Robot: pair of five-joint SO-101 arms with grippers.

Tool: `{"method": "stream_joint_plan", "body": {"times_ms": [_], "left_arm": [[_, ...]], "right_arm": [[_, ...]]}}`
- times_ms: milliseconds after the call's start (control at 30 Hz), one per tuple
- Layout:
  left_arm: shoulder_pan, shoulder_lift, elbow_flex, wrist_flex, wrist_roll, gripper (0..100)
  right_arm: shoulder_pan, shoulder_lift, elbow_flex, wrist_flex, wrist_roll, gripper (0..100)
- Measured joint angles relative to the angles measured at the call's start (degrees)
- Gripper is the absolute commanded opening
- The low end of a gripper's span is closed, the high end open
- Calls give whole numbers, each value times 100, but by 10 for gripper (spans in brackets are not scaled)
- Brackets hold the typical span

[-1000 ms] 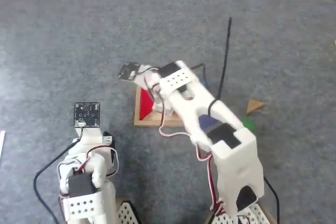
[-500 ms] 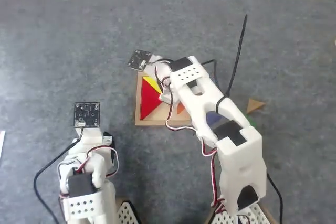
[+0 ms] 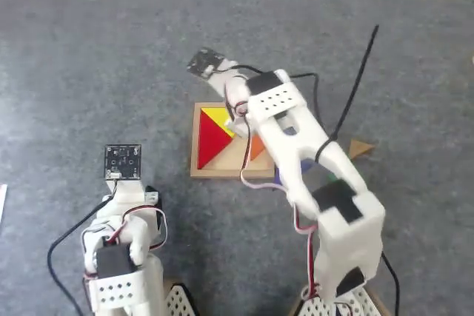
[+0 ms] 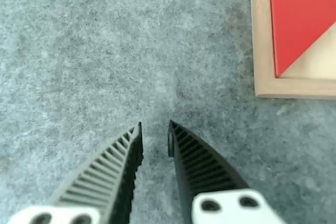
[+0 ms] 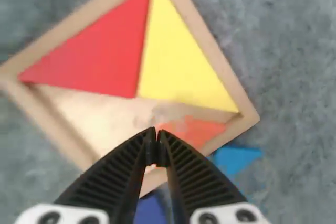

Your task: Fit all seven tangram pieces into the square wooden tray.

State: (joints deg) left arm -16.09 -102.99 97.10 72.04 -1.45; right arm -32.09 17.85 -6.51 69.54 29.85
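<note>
Hovering over the wooden tray (image 5: 216, 61), right gripper (image 5: 156, 135) pressed together — left gripper (image 4: 155, 127) slightly parted.

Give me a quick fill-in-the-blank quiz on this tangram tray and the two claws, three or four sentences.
In the wooden tray, the red triangle lies edge to edge with the ___ triangle.
The right claw, above the tray, has its jaws ___.
The left claw, beside the tray, holds ___.
The tan triangle lies ___ the tray.
Missing words: yellow; shut; nothing; outside.
</note>
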Motion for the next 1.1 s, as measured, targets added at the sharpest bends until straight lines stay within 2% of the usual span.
{"method": "stream_joint_plan", "body": {"times_ms": [100, 200, 367, 533, 600, 667, 767, 833, 900, 967, 1033, 1100], "left_arm": [[0, 0, 0, 0, 0, 81], [0, 0, 0, 0, 0, 81], [0, 0, 0, 0, 0, 81], [0, 0, 0, 0, 0, 81], [0, 0, 0, 0, 0, 81], [0, 0, 0, 0, 0, 81], [0, 0, 0, 0, 0, 81], [0, 0, 0, 0, 0, 81], [0, 0, 0, 0, 0, 81], [0, 0, 0, 0, 0, 81], [0, 0, 0, 0, 0, 81], [0, 0, 0, 0, 0, 81]], "right_arm": [[-62, -554, 0, 404, -220, 20], [26, -1160, 79, 369, -563, 20], [536, -2066, 862, -747, -756, 20], [1336, -2286, 1582, -2382, -782, 49], [1802, -2154, 1609, -2831, -782, 135], [2092, -1846, 1530, -2875, -809, 273], [2119, -1125, 1029, -2189, -1090, 530], [2101, -897, 492, -1380, -1213, 625], [2119, -897, -35, -563, -1178, 623], [2075, -993, -264, -149, -1240, 580], [1987, -1213, -255, -26, -1301, 490], [1899, -1688, -44, -26, -1319, 331]]}}
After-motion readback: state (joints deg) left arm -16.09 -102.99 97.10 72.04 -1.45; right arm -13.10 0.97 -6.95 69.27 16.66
